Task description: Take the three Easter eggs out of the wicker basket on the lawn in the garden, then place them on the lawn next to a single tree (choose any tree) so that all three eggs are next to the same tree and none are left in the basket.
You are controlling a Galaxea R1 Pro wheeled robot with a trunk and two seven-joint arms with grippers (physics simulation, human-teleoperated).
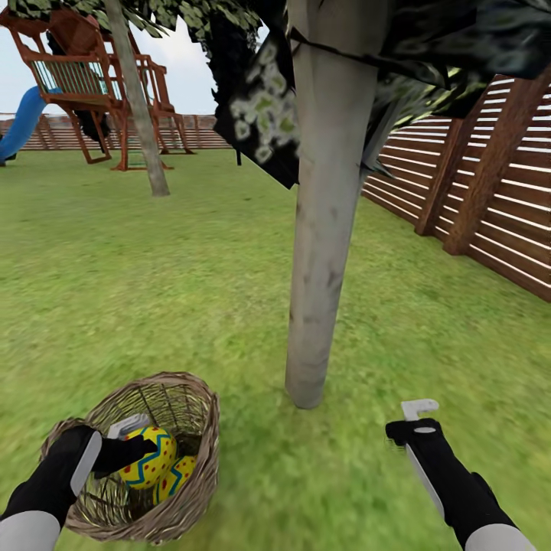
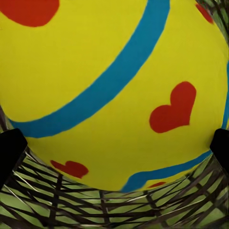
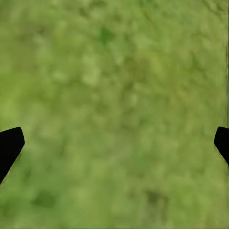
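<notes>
Left pincer (image 1: 132, 444) clamping on a yellow Easter egg (image 1: 148, 457) inside the wicker basket (image 1: 172, 501); second egg (image 1: 177, 475) lying just beneath. Basket resting on the lawn (image 1: 153, 291) near the tree (image 1: 321, 252). Right pincer (image 1: 418, 409) hovering over grass, fingers (image 3: 10, 145) apart, gripping nothing.

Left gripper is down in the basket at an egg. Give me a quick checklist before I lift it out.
1. Left gripper at the top Easter egg: ok, the egg sits between the fingertips in the left wrist view.
2. Jaws closed firmly on it: cannot tell.
3. Second egg clear of the lift: cannot tell, it lies against the top one.
4. Third egg located: cannot tell.
5. Wicker basket upright on the lawn: ok.
6. Tree near, right gripper open over grass: ok.
</notes>
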